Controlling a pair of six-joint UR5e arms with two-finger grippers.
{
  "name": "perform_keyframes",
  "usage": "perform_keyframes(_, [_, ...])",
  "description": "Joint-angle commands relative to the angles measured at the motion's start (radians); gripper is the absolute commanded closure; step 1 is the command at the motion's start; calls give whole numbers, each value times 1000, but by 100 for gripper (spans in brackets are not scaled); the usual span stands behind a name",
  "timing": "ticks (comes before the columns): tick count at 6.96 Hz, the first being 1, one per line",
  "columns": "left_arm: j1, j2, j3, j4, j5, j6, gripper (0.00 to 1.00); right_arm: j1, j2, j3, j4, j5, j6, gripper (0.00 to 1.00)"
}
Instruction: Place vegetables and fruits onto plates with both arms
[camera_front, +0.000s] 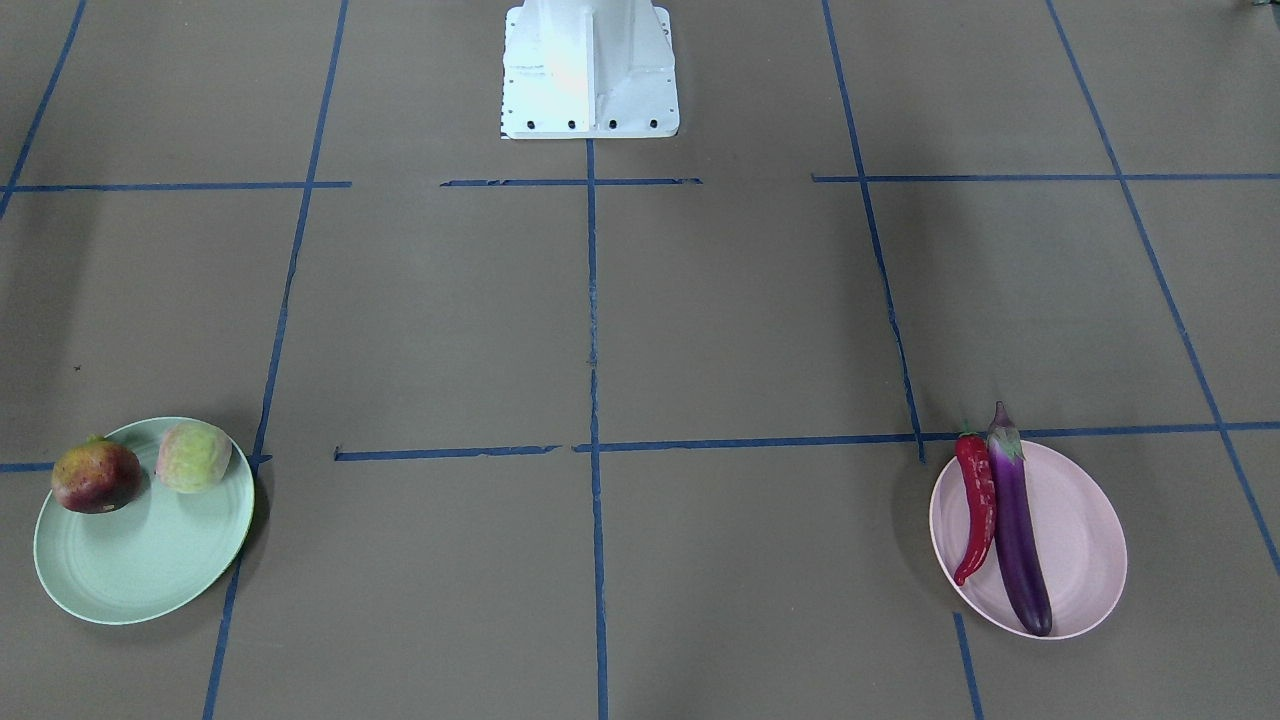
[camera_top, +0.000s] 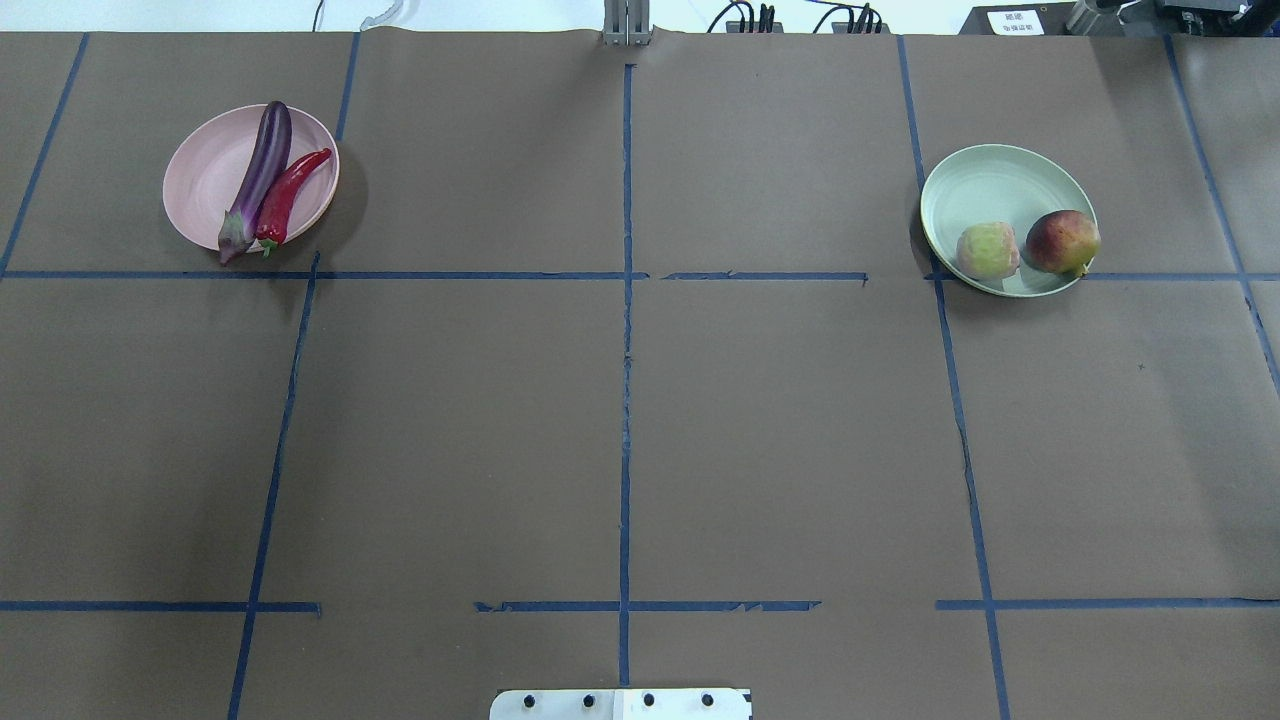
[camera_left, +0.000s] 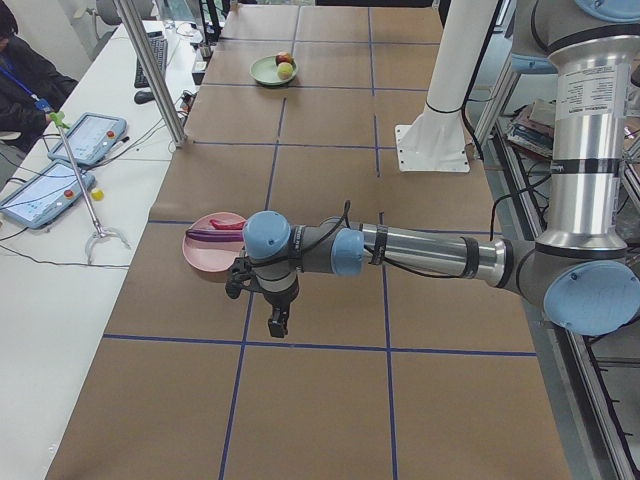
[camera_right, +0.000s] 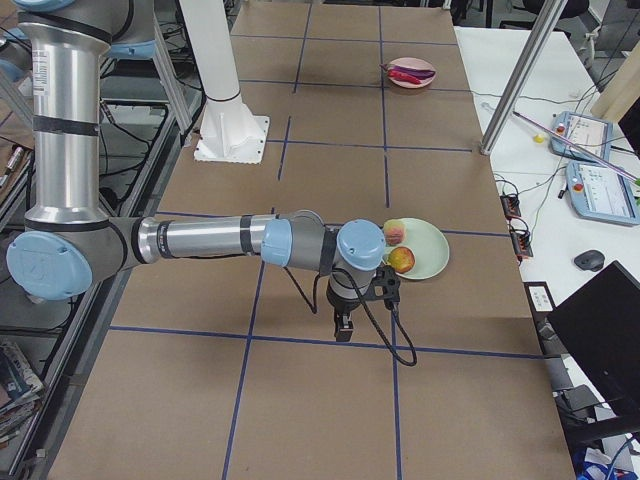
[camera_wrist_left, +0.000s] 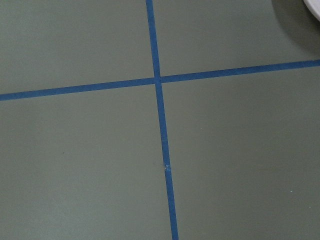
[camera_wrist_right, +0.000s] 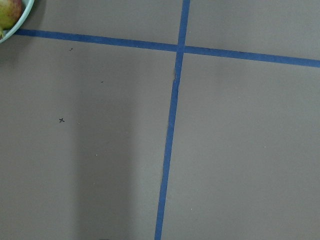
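Jaw state cannot be told for the left gripper (camera_left: 277, 322) or the right gripper (camera_right: 343, 327); both are held over the brown table (camera_top: 780, 430). Eggplant (camera_front: 1018, 530) and red chili pepper (camera_front: 977, 505) are laid touching on the pink plate (camera_front: 1085, 540), far left. Pomegranate (camera_front: 96, 476) and peach (camera_front: 193, 457) are set on the mint green plate (camera_front: 140, 570), far right.

even, bright overhead light, sharp focus throughout; soft shadows beside both plates, glare whitening the base block (camera_front: 590, 70).
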Motion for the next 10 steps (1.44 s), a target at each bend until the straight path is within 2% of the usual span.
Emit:
perform_keyframes(1, [-3,33,-2,4,6,-3,0,-1,0,-1,0,0,0,0])
perform_keyframes(10, [-3,31,-17,4,4,-3,0,-1,0,-2,2,0,-2,0])
